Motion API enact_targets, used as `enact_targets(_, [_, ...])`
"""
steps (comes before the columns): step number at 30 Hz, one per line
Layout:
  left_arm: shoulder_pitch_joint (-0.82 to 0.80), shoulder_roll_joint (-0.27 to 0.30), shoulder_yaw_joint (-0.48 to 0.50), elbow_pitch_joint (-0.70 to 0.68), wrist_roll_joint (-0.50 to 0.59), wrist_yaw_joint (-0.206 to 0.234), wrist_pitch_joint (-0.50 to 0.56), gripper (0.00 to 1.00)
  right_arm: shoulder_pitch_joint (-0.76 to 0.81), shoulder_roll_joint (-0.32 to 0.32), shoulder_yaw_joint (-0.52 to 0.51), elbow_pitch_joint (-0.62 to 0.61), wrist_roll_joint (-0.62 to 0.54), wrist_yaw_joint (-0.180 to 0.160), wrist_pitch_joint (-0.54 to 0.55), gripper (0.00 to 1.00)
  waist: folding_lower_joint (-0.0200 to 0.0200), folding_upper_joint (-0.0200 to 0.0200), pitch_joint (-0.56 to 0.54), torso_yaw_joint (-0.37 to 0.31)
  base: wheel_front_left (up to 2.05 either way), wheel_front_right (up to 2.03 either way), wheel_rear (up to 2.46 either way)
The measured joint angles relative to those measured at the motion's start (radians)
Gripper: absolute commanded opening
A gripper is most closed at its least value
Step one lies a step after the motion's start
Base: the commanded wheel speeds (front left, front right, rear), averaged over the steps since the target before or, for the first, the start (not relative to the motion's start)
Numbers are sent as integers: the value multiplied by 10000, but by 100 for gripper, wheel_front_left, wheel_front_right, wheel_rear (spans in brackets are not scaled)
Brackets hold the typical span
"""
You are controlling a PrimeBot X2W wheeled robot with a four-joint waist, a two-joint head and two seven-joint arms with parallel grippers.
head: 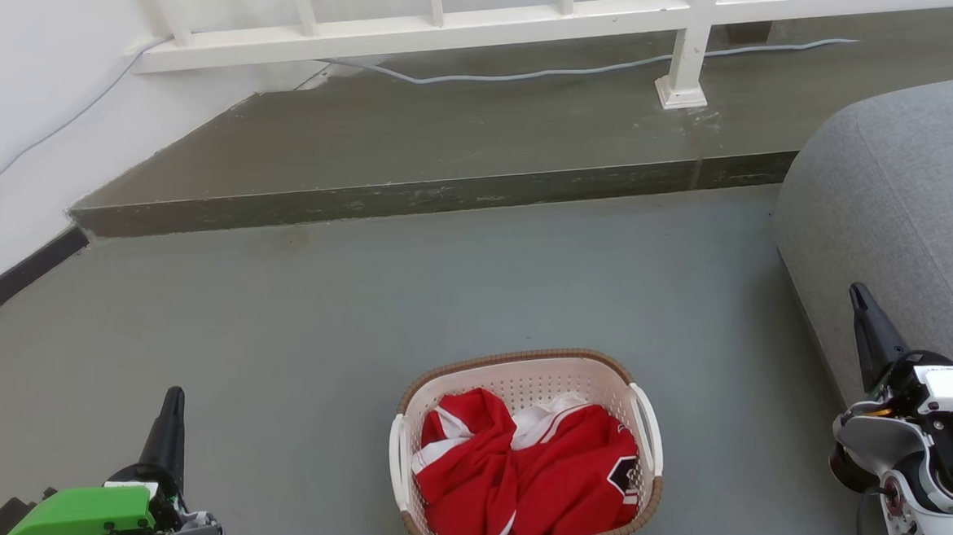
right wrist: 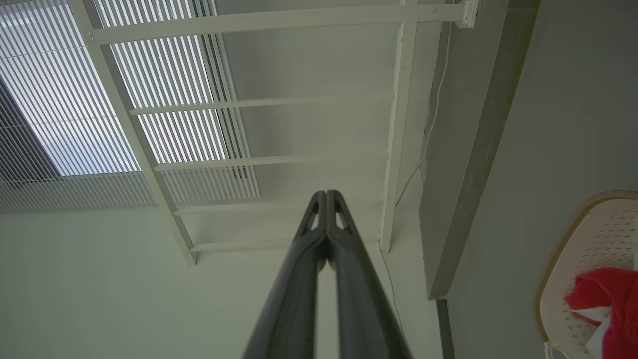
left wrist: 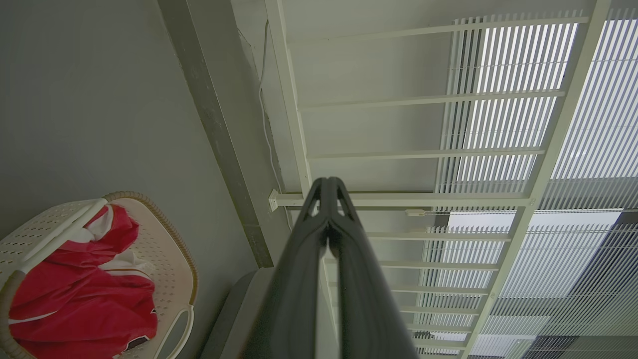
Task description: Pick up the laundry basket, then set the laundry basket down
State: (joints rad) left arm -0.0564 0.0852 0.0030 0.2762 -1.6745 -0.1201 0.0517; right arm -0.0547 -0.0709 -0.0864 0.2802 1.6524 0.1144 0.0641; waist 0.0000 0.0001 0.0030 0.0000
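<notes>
Flooring [head: 348,307] of smooth, matte grey-green spreads across the middle of the head view, and a rounded sofa [head: 906,212] in nubbly grey fabric bulges in from the right edge. Across the upper part runs a raised step [head: 453,138] of the same dull finish, its front edge scuffed, with a white-painted railing [head: 432,33] of square bars along the top of the frame. The laundry basket [head: 531,383] stands on the flooring at the bottom centre, well apart from both arms and near the sofa's lower corner. It is a rounded rectangle of cream-white plastic pierced with rows of small holes, capped by a brown woven-look rim [head: 522,354], with slim white side handles [head: 646,430] curving down each flank. A crumpled red garment [head: 528,477] with white trim and a dark patch fills it. The left gripper [head: 175,395] rises at the lower left and the right gripper [head: 856,290] at the lower right; in each wrist view the two long dark fingers press together at the tips, clenched on nothing. A thin pale cable [head: 515,75] snakes along the step beneath the railing.
</notes>
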Motion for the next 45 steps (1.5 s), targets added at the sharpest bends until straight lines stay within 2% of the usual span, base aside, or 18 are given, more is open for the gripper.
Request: enact_targets(45, [0, -33, 58, -13, 42, -2, 15, 0, 0, 19, -31, -10, -4, 2, 71, 0, 0, 0, 1, 0, 0, 0, 0])
